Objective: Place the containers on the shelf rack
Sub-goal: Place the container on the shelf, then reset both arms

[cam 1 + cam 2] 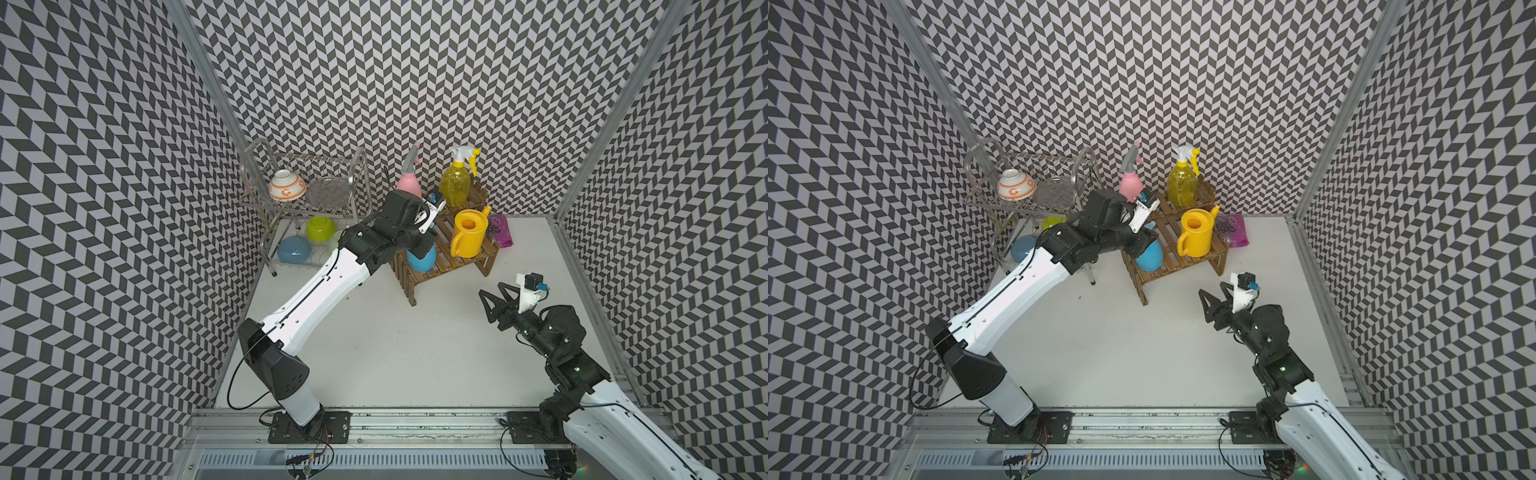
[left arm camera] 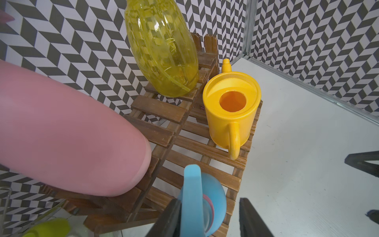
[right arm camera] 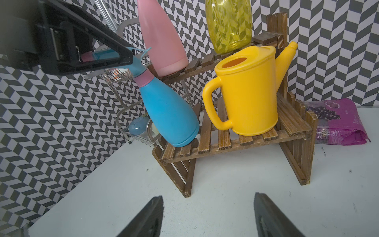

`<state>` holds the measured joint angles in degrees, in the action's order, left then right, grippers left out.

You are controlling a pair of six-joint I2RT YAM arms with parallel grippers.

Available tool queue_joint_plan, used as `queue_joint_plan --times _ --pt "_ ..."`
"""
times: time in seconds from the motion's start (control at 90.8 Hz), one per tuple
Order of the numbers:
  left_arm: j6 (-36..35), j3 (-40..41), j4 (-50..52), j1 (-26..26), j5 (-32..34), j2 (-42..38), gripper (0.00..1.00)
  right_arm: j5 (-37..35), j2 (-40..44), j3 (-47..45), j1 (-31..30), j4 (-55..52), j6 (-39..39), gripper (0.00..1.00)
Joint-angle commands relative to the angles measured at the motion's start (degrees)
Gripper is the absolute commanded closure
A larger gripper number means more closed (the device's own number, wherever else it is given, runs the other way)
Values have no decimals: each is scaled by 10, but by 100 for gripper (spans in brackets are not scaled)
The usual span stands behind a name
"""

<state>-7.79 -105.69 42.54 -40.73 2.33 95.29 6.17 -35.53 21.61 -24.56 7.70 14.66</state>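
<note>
tilted blue spray bottle (image 3: 170,115), likely light and slippery, best gripped at the neck, is straddled by the half-parted left gripper (image 2: 210,202); right gripper (image 3: 208,197) is spread wide, empty.

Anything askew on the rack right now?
Yes: the blue spray bottle tilts on the lower step of the shelf rack, its nozzle between the left gripper's open jaws. The pink bottle, yellow sprayer and watering can stand upright.

Both top views look steeply down over the whole table (image 1: 415,353); each wrist view faces the shelf rack (image 2: 158,107) beyond its jaws, left close above, right farther back and lower
</note>
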Motion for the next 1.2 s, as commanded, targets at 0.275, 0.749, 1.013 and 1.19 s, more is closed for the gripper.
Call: queue_joint_plan --times 0.275,0.749,1.013,1.19 --pt "35 32 -45 1 -5 -67 25 -3 5 20 3 9 -6 28" --pt "75 232 -281 11 -47 -249 7 -1 7 23 3 4 -6 28" --pt "133 423 -483 31 -47 -380 0 2 12 24 3 4 -6 28" --pt "167 546 -565 36 -1 -456 0 3 19 23 3 8 -6 28"
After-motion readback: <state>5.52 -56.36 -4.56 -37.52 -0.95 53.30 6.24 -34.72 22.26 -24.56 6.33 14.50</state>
